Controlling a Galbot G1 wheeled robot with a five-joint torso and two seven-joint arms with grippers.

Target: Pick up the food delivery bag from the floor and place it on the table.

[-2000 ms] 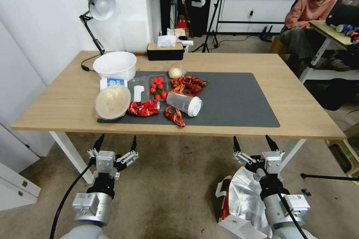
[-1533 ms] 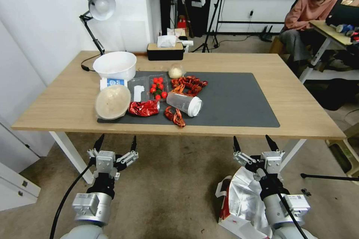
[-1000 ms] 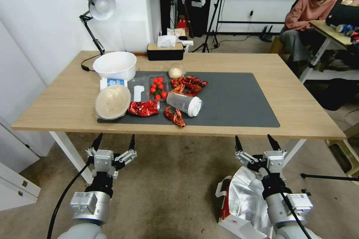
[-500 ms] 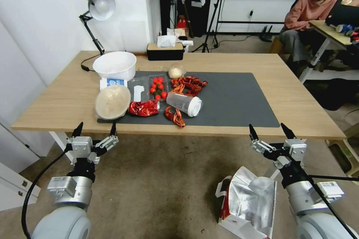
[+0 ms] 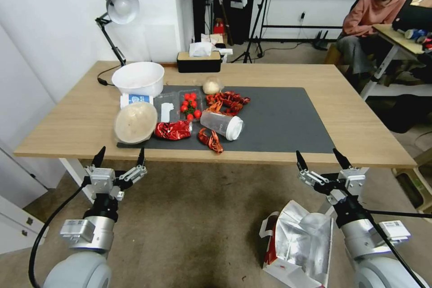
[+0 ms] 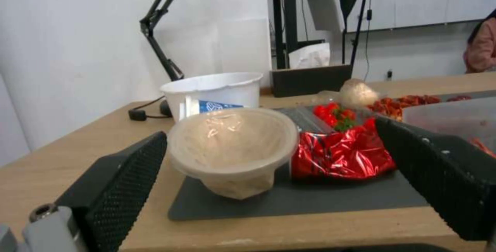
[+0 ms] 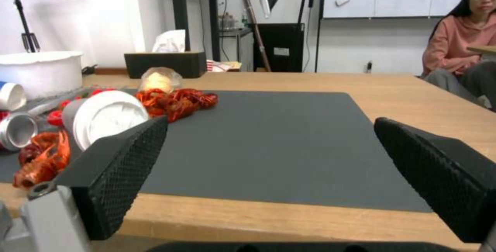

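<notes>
The food delivery bag [image 5: 297, 243], white with red sides and a crinkly silver foil lining, stands open on the beige carpet floor [image 5: 198, 225] at the lower right, in front of the table. My right gripper [image 5: 320, 158] is open, raised above the bag at the table's front edge and apart from it. My left gripper [image 5: 120, 155] is open too, at the front edge on the left, holding nothing. The light-wood table [image 5: 81, 121] carries a dark grey mat [image 5: 283, 121]. In the wrist views, the left fingers [image 6: 124, 182] and right fingers [image 7: 116, 166] frame the tabletop.
On the mat's left half lie a covered bowl [image 5: 135, 122], a crushed red can, a tipped cup [image 5: 222, 124], cherry tomatoes [image 5: 190, 105] and crayfish [image 5: 227, 100]. A white tub [image 5: 138, 78], lamp [image 5: 117, 13] and tissue box [image 5: 199, 60] stand behind. White table legs [image 5: 83, 180] flank the floor.
Both arms have swung outward and upward: the right gripper left its spot over the bag and rose to the table edge; the left moved left and up. The bag stayed put.
</notes>
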